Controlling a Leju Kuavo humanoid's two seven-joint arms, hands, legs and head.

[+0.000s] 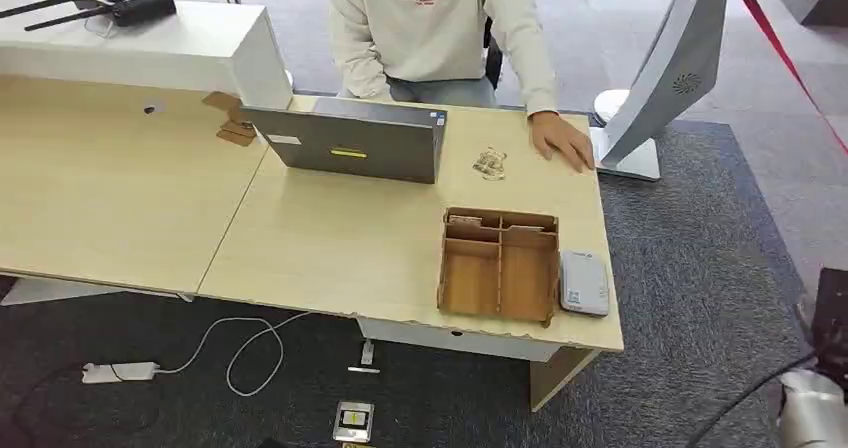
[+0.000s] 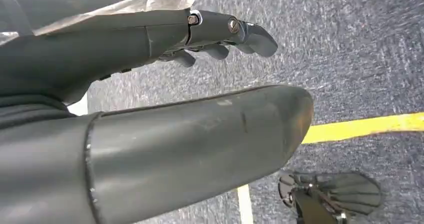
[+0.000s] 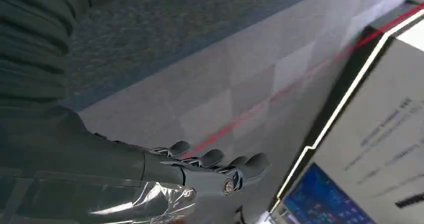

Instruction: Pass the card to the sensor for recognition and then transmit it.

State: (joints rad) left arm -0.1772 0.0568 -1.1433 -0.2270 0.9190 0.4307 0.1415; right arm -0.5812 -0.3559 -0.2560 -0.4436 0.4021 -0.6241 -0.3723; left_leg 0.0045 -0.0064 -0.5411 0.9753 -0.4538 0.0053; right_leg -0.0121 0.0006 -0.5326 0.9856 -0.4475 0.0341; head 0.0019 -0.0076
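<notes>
A white flat sensor box [image 1: 583, 282] lies at the desk's near right corner, touching the right side of a wooden compartment tray [image 1: 441, 268]. Something pale lies in the tray's back left compartment; I cannot tell whether it is a card. My left hand [image 2: 150, 39] hangs over dark carpet with its fingers stretched out and nothing in it. My right hand [image 3: 200, 171] hangs over a grey floor, fingers also straight and holding nothing. A bit of my silver right arm [image 1: 812, 410] shows at the lower right of the head view.
A person sits behind the desk, one hand [image 1: 562, 140] flat on the tabletop. A grey laptop [image 1: 350, 146] stands at mid desk, its back toward me. A white machine stand [image 1: 660, 78] rises to the right. A cable and power strip [image 1: 120, 371] lie on the floor.
</notes>
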